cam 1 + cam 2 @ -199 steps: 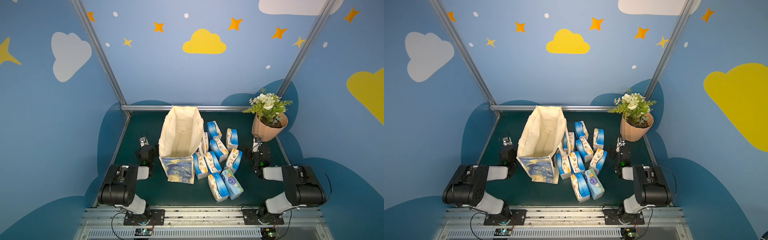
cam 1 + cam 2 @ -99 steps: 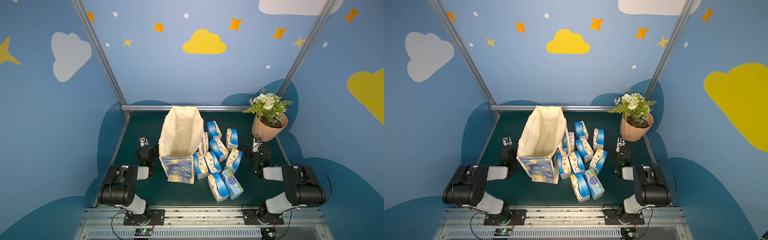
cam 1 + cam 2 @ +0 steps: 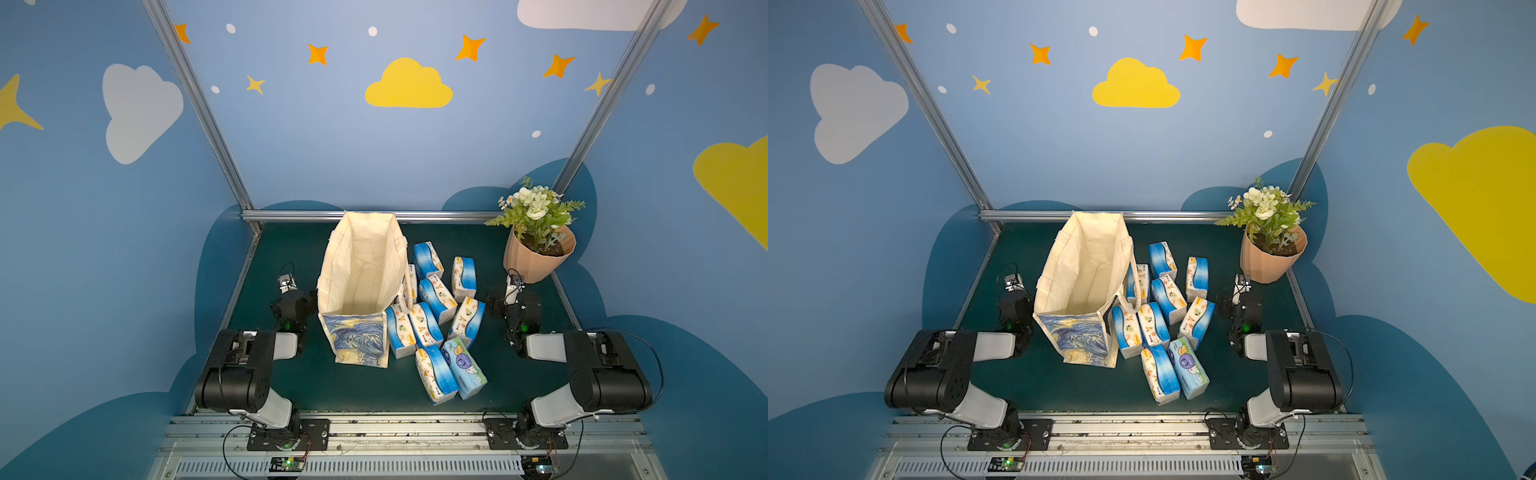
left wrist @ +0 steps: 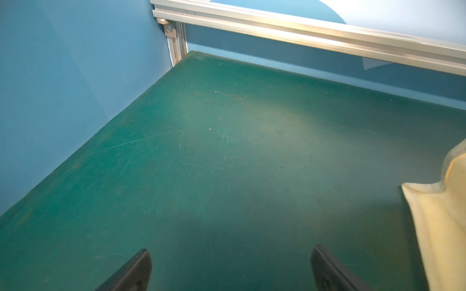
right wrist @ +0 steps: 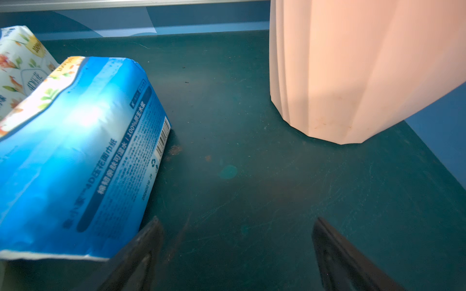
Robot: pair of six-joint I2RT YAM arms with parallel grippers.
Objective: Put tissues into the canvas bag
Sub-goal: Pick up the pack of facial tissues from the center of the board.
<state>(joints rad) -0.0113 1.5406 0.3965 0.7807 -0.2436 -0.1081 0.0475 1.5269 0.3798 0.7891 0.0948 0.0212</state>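
With right gripper [image 5: 235, 226] spread open, empty, just right of the tissues [image 3: 432, 297] clustered right of the upright canvas bag [image 3: 353, 336], swing left, straddle the nearest pack [image 5: 75, 156] across its narrow width, squeeze gently (soft wrapper); hold left gripper [image 4: 232, 252], likewise open and empty, clear of the bag

We can make out no change from the earlier top views. Neither the left claw [image 4: 230, 253] nor the right claw [image 5: 237, 221] has visibly shifted, nor have the tissues [image 3: 434, 293] or the canvas bag [image 3: 357, 266] on the desk [image 3: 353, 386]. Any motion is too slight to tell.
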